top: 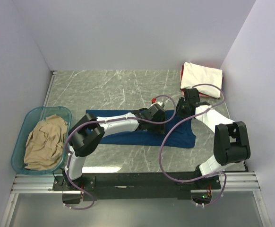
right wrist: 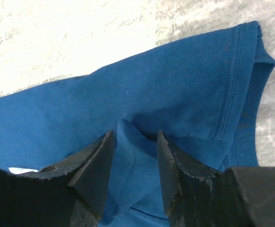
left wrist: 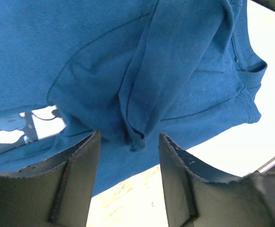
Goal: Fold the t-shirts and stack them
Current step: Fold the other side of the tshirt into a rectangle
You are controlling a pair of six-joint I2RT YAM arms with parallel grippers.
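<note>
The navy blue t-shirt lies as a long folded strip across the middle of the table. Both grippers are at its far right end. My left gripper is open, and a hanging fold of the navy cloth sits loosely between its fingertips. A bit of the pale print shows at the left of that view. My right gripper is closing on a raised ridge of the navy shirt, which fills the gap between its fingers near the stitched hem.
A folded cream t-shirt lies on a red one at the back right corner. A crumpled tan t-shirt fills the teal plastic tub at the left edge. White walls enclose the marble table.
</note>
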